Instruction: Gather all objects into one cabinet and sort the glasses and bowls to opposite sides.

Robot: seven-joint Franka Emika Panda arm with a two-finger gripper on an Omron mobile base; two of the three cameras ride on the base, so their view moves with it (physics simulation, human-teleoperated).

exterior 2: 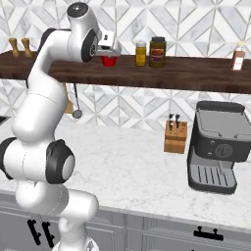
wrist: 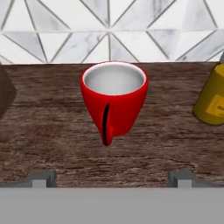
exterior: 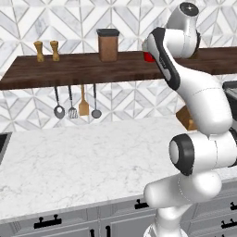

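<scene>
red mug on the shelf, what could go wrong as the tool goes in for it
The red mug stands with its handle toward the open tool; a finger could strike the handle and turn or tip it. The yellow jar stands close beside it on the shelf and might get knocked.

- Red mug (wrist: 114,99): white inside, upright, mouth open upward, nothing seen in it.
- Handle: thin red loop, turned straight toward the hand camera.
- Position: stands on the dark wooden wall shelf (wrist: 52,131), close to the tiled wall; also seen in the right base view (exterior 2: 109,61).
</scene>
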